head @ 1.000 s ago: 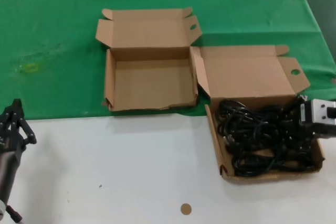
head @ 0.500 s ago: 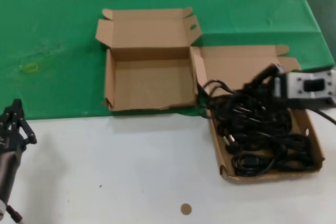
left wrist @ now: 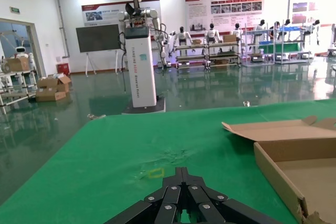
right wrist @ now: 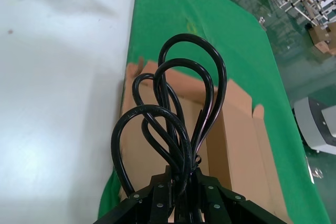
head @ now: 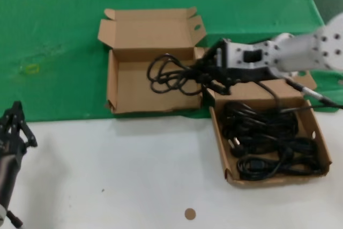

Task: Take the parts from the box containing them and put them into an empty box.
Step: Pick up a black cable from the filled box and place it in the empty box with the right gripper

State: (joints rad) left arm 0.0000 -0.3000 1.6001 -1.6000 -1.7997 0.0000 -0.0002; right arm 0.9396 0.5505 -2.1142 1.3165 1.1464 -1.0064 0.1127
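Note:
My right gripper (head: 208, 71) is shut on a black power cord bundle (head: 170, 75) and holds it above the right side of the empty box (head: 151, 104), the tray at the centre. In the right wrist view the cord's loops (right wrist: 178, 114) hang out past the shut gripper (right wrist: 186, 179) over that box (right wrist: 236, 145). The box containing the parts (head: 321, 148) stands at the right with several more black cords (head: 268, 138) in it. My left gripper (head: 16, 124) is shut and parked at the near left; it shows in its wrist view (left wrist: 182, 174).
A green cloth (head: 53, 36) covers the far half of the white table (head: 118, 175). A small brown disc (head: 189, 213) lies near the front edge. Both box lids stand open at the back.
My right gripper has lifted one cord bundle out of the right box and carried it left, over the empty box. The left arm has not moved.

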